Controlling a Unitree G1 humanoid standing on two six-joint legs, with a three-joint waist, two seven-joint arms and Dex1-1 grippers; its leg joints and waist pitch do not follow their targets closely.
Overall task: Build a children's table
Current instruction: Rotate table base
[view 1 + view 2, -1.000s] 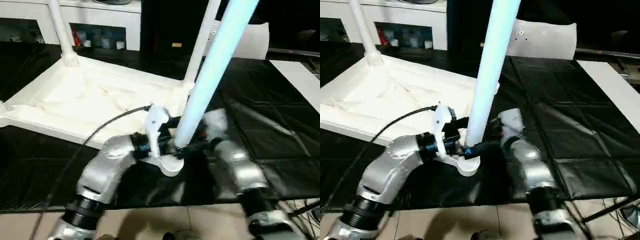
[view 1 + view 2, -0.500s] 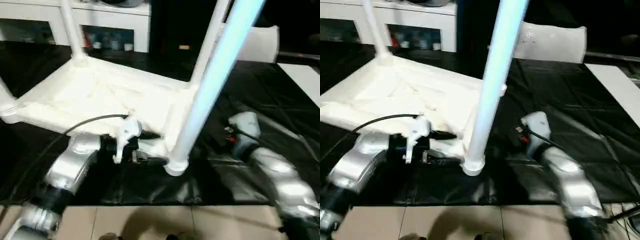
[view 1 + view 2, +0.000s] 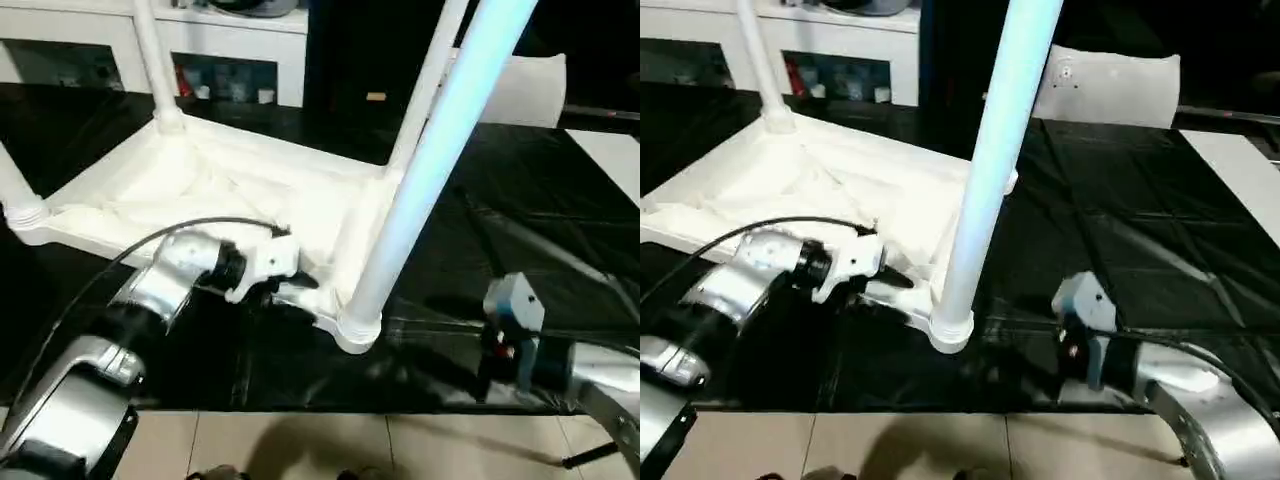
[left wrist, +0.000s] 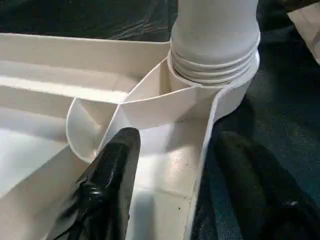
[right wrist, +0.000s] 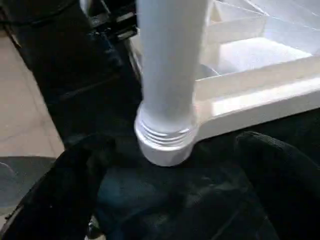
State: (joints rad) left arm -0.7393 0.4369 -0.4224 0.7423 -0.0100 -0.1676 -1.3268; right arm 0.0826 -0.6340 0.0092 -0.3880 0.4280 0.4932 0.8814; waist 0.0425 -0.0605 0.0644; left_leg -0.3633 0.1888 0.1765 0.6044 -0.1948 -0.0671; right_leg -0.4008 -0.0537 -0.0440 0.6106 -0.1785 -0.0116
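Left wrist view | children's table [image 3: 230, 190] — upside down on black sheet [image 3: 520, 230] | left gripper [image 4: 165, 175] — fingers straddling table rim beside near corner leg [image 3: 425, 170], grip undetermined | right gripper [image 5: 170, 195] — spread wide, empty, facing that leg's base

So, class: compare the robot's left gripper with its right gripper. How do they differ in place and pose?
The left gripper straddles the tabletop's raised rim beside the near leg, one finger inside and one outside; the right gripper hangs apart from the table, aimed at that leg's socket. The left grips or nearly grips; the right is open and empty. Both have black fingers.
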